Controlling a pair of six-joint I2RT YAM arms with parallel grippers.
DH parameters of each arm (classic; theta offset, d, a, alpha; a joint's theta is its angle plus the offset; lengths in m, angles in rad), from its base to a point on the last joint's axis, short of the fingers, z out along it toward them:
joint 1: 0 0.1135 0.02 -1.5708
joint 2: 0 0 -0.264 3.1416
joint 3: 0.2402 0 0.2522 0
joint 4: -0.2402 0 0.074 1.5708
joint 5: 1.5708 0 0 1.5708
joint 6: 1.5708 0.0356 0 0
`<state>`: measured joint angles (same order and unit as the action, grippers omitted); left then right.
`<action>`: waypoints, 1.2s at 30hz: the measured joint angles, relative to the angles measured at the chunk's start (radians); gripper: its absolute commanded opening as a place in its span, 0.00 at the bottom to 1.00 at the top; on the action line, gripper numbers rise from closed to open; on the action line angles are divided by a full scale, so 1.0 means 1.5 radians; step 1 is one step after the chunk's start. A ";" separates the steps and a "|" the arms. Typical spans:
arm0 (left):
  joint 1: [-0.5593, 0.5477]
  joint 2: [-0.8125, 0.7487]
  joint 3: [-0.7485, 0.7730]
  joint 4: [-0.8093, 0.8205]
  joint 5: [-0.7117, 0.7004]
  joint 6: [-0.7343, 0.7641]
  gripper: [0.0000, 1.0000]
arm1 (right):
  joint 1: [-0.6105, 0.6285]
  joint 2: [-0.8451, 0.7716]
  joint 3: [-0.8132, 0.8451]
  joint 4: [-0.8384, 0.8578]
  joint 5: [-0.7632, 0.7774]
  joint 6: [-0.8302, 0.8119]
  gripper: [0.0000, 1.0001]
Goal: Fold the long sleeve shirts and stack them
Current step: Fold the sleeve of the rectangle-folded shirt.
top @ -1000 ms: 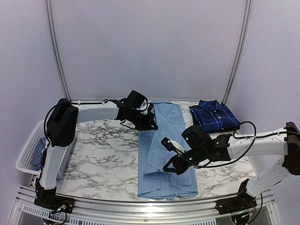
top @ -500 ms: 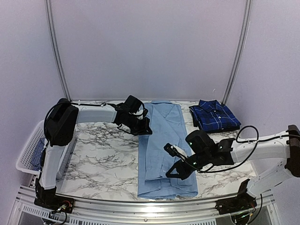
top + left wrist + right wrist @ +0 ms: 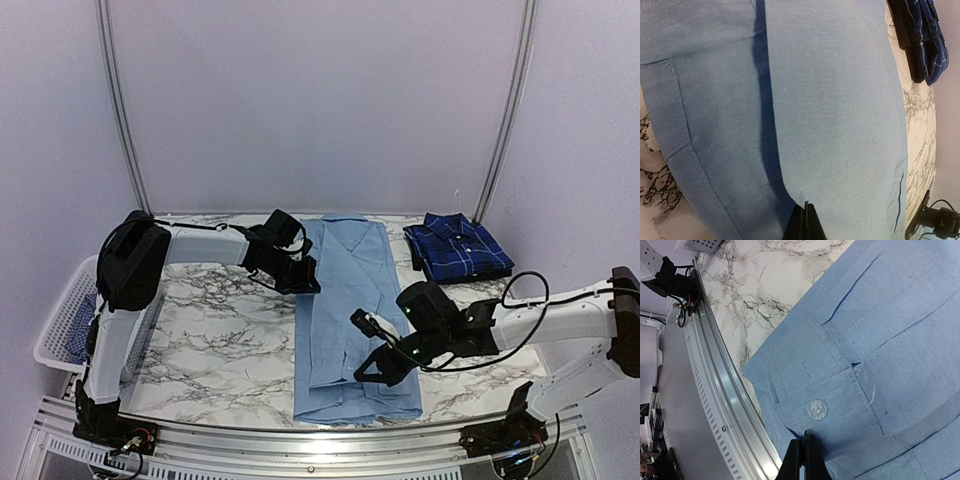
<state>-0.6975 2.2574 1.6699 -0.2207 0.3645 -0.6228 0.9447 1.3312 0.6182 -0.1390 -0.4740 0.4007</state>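
— Where was the light blue shirt (image 3: 345,300)?
— Lengthwise mid-desk (image 3: 220,330); the navy plaid shirt (image 3: 458,246) sat folded at the far right.
— And the jaws?
— Left jaws and right jaws were both pressed together, tips against the blue cloth.

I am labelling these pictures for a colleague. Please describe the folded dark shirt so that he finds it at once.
Look at the marble table, at its far right corner. There lies the navy plaid shirt, folded small. Its neighbour, the light blue shirt, is plain and long.
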 measured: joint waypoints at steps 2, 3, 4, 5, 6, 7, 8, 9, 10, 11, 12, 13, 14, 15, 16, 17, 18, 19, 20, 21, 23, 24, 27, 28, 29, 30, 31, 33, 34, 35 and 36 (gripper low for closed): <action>0.000 0.000 -0.006 0.000 0.000 0.000 0.00 | 0.000 0.000 -0.003 0.000 0.000 0.000 0.00; -0.001 0.000 -0.009 0.000 0.000 0.000 0.00 | 0.000 0.001 -0.004 0.001 -0.001 0.000 0.00; -0.001 0.000 -0.010 0.000 0.000 -0.001 0.00 | 0.000 0.003 -0.004 0.001 -0.001 0.000 0.00; -0.001 0.000 -0.011 0.000 -0.001 -0.001 0.00 | 0.000 0.004 -0.005 0.001 -0.001 0.000 0.00; -0.002 0.000 -0.012 0.000 -0.003 -0.001 0.00 | 0.000 0.006 -0.005 0.002 -0.001 0.000 0.00; -0.002 0.000 -0.012 0.000 -0.005 -0.001 0.00 | 0.000 0.006 -0.005 0.003 -0.001 0.000 0.01; -0.002 0.000 -0.012 0.000 -0.008 -0.001 0.00 | 0.000 0.006 -0.005 0.003 -0.001 0.000 0.03; -0.002 0.000 -0.012 0.000 -0.011 -0.001 0.00 | 0.000 0.006 -0.005 0.004 0.000 0.000 0.06; -0.003 0.000 -0.012 0.000 -0.013 -0.001 0.00 | 0.000 0.006 -0.005 0.005 0.001 0.001 0.08; -0.003 0.000 -0.012 0.000 -0.017 -0.001 0.00 | 0.000 0.006 -0.005 0.005 0.003 0.003 0.10; -0.003 0.000 -0.012 0.000 -0.018 -0.001 0.00 | 0.000 0.006 -0.005 0.005 0.007 0.004 0.14; -0.003 0.000 -0.012 0.000 -0.021 -0.001 0.00 | 0.000 0.006 -0.005 0.004 0.011 0.005 0.21; -0.003 0.000 -0.013 0.000 -0.022 -0.001 0.00 | 0.000 0.006 -0.005 0.003 0.016 0.006 0.27; -0.003 0.000 -0.016 0.001 -0.023 -0.001 0.00 | 0.000 0.006 -0.004 0.002 0.022 0.007 0.31; -0.003 0.000 -0.017 0.001 -0.024 -0.001 0.00 | 0.000 0.006 -0.004 0.000 0.029 0.008 0.37; -0.003 0.000 -0.020 0.001 -0.025 -0.001 0.04 | 0.001 0.006 -0.001 -0.003 0.038 0.007 0.42; -0.003 0.000 -0.021 0.000 -0.025 -0.001 0.07 | 0.001 0.006 0.002 -0.007 0.045 0.008 0.46; -0.003 0.000 -0.022 0.001 -0.025 -0.001 0.12 | 0.001 0.005 0.005 -0.009 0.052 0.008 0.50; -0.003 0.000 -0.023 0.000 -0.026 0.000 0.17 | 0.001 0.002 0.007 -0.010 0.060 0.010 0.53; -0.003 0.000 -0.023 0.000 -0.030 -0.003 0.21 | 0.001 -0.005 0.010 -0.014 0.070 0.010 0.55; -0.003 0.000 -0.023 0.000 -0.034 0.004 0.26 | 0.001 -0.019 0.015 -0.021 0.087 0.012 0.58; -0.003 -0.001 -0.023 0.000 -0.036 0.003 0.28 | 0.001 -0.027 0.018 -0.025 0.097 0.012 0.59; -0.002 -0.003 -0.023 -0.001 -0.044 0.004 0.34 | -0.005 -0.057 0.029 -0.038 0.134 0.012 0.59; -0.002 -0.005 -0.024 -0.001 -0.046 0.005 0.35 | -0.008 -0.065 0.033 -0.040 0.144 0.012 0.59; -0.002 -0.009 -0.024 -0.001 -0.050 0.006 0.36 | -0.014 -0.072 0.038 -0.041 0.155 0.013 0.59; -0.001 -0.013 -0.024 -0.002 -0.052 0.007 0.36 | -0.021 -0.078 0.041 -0.041 0.163 0.013 0.59; -0.001 -0.018 -0.024 -0.002 -0.053 0.008 0.38 | -0.030 -0.082 0.045 -0.041 0.172 0.013 0.58; 0.002 -0.032 -0.024 -0.005 -0.058 0.010 0.40 | -0.053 -0.086 0.050 -0.037 0.190 0.016 0.56; 0.004 -0.040 -0.024 -0.006 -0.060 0.012 0.42 | -0.064 -0.086 0.052 -0.036 0.199 0.017 0.55; 0.006 -0.046 -0.024 -0.006 -0.062 0.014 0.43 | -0.078 -0.084 0.055 -0.035 0.207 0.018 0.55; 0.008 -0.054 -0.024 -0.006 -0.064 0.015 0.44 | -0.092 -0.080 0.059 -0.034 0.215 0.020 0.54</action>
<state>-0.6853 2.1765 1.6344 -0.2302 0.2687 -0.6003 0.8074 1.2106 0.7067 -0.1898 -0.1513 0.4305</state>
